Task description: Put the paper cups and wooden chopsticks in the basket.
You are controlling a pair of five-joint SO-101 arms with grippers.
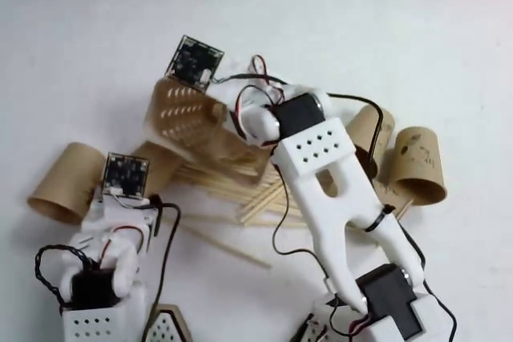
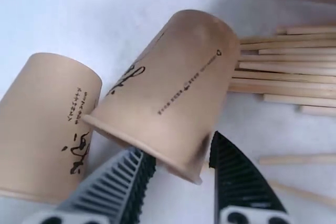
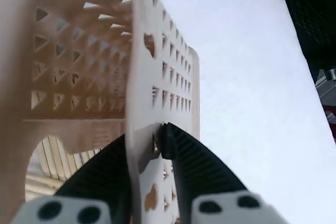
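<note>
**STATUS: LEFT JAWS ON A CUP, RIGHT JAWS ON THE BASKET WALL**

1. Far left of the high view: the far-left paper cup (image 1: 68,183) lies on its side on the white worktop (image 1: 80,54). No jaws touch it.

2. Lower left: the left arm (image 1: 108,250) stands at the bottom edge of the frame. In the left wrist view, the left gripper (image 2: 181,148) has its jaws set part-way. The grey jaw is on one side of the wide end of the gripped paper cup (image 2: 173,93) and the black jaw is on the other, and both are against its wall. This cup (image 1: 164,164) lies just beside the far-left paper cup (image 2: 42,129). Its narrow end points toward the chopstick heap.

3. Upper centre: the basket (image 1: 184,114), perforated and tan, sits tilted. In the right wrist view, the right gripper (image 3: 157,129) has its jaws closed narrowly on one side wall of the basket (image 3: 168,66), one jaw inside and one outside.

4. Centre: the wooden chopsticks (image 1: 256,198) lie in a loose heap on the worktop, outside the basket. The upper left part of the heap is under the basket's lower edge. A single chopstick (image 1: 228,247) lies apart, below the heap.

5. Centre to lower right: the right arm (image 1: 337,198) crosses the frame diagonally.

6. Right: the third paper cup (image 1: 377,130) lies on its side, partly behind the right arm. The fourth paper cup (image 1: 418,164) lies on its side just beside it.
</note>
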